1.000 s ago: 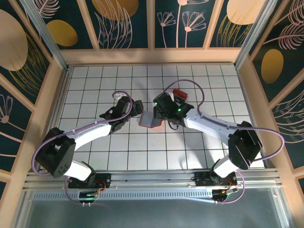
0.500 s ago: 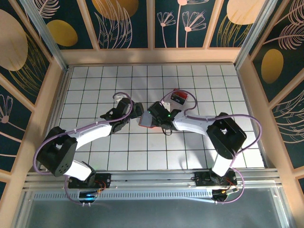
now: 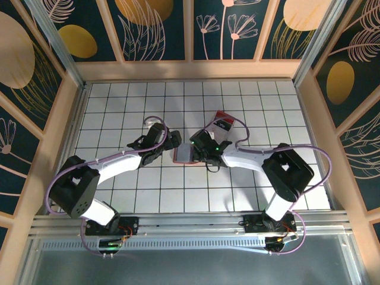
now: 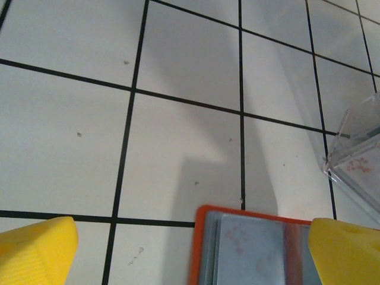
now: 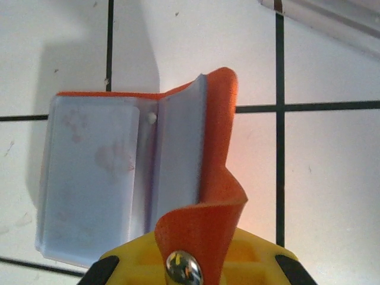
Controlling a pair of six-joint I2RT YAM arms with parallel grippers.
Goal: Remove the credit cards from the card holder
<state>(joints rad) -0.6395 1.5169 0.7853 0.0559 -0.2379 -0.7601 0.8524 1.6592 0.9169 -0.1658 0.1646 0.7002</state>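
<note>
The card holder (image 5: 95, 178) lies open on the white tiles, blue-grey inside with an orange rim. Its orange flap (image 5: 217, 178) curls upward into my right gripper (image 5: 196, 264), which is shut on that flap. In the top view the card holder (image 3: 183, 154) sits between both grippers, the right gripper (image 3: 198, 149) at its right edge. My left gripper (image 3: 173, 141) hovers at its upper left, open; in the left wrist view the holder's corner (image 4: 255, 249) lies between the wide-apart yellow fingertips (image 4: 35, 249). The credit cards are hidden in the blue-grey pockets.
A clear box (image 3: 224, 123) with red and black contents stands just behind the right gripper; its corner (image 4: 356, 154) is at the right of the left wrist view. Wooden walls (image 3: 65, 119) ring the tiled floor.
My right gripper has closed on the holder's orange flap and its arm has folded in toward the middle. The holder shifted slightly. The left arm has barely moved.
</note>
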